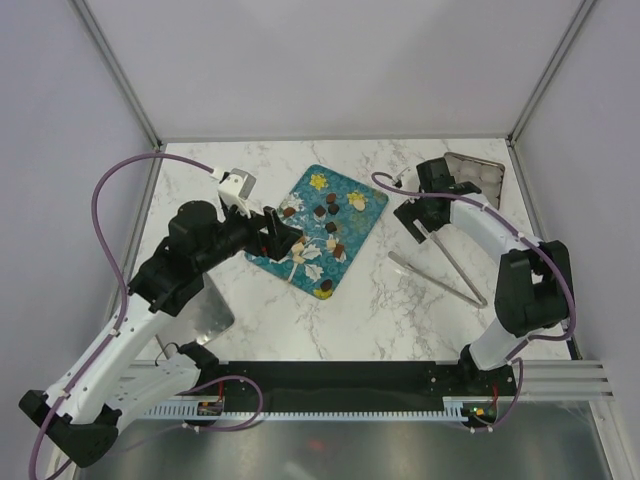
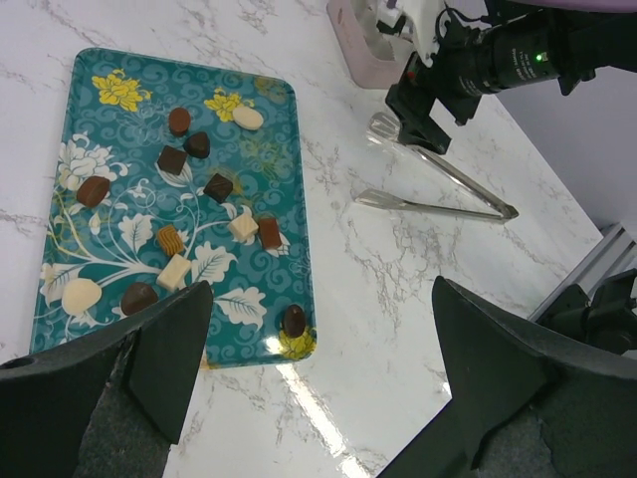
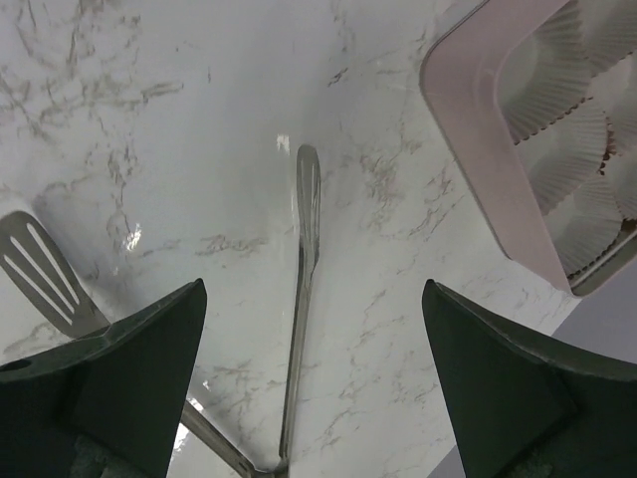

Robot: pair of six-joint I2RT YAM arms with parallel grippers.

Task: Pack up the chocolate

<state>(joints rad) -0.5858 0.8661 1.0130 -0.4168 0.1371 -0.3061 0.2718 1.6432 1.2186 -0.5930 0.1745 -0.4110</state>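
Marble desk [image 1: 400, 300] holds it all; packing looks unstarted. Left gripper [image 2: 320, 287], wide open and empty, hovers with the chocolate [image 2: 219, 186] just ahead on its tray [image 2: 279, 129]. Right gripper [image 3: 314, 287], equally open and empty, hangs over the tongs [image 3: 309, 199], probably the next grasp

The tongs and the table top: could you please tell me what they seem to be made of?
The tongs look like polished steel or similar metal: silvery, with bright glints. The table top looks like glossy white marble or a marble-print laminate: grey veins, sharp light reflections.
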